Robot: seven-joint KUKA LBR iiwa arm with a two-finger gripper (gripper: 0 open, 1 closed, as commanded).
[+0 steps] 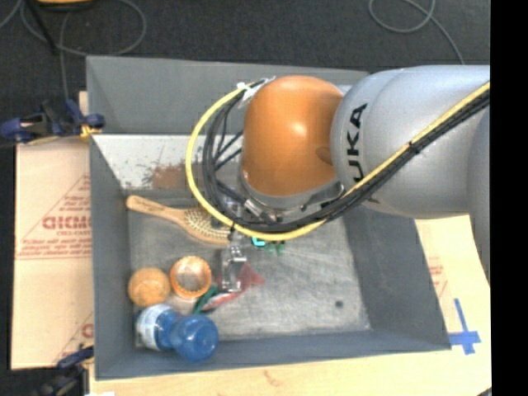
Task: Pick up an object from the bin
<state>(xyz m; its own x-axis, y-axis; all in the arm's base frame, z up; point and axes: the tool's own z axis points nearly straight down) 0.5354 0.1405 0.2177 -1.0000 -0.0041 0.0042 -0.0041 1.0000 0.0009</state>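
Observation:
My gripper [233, 272] hangs below the orange wrist cover, low over the middle of the bin floor. Its tip is right at a small red and green thing [244, 284] that lies flat there; whether it touches it I cannot tell. Just left of the gripper stands a copper-coloured cup [191, 277]. A wooden hairbrush [175, 214] lies behind it, with its handle pointing to the bin's left wall.
An orange ball [148, 286] rests left of the cup. A blue plastic bottle [176, 332] lies in the front left corner. The grey floor to the right of the gripper is bare up to the right wall. The arm covers the bin's back right part.

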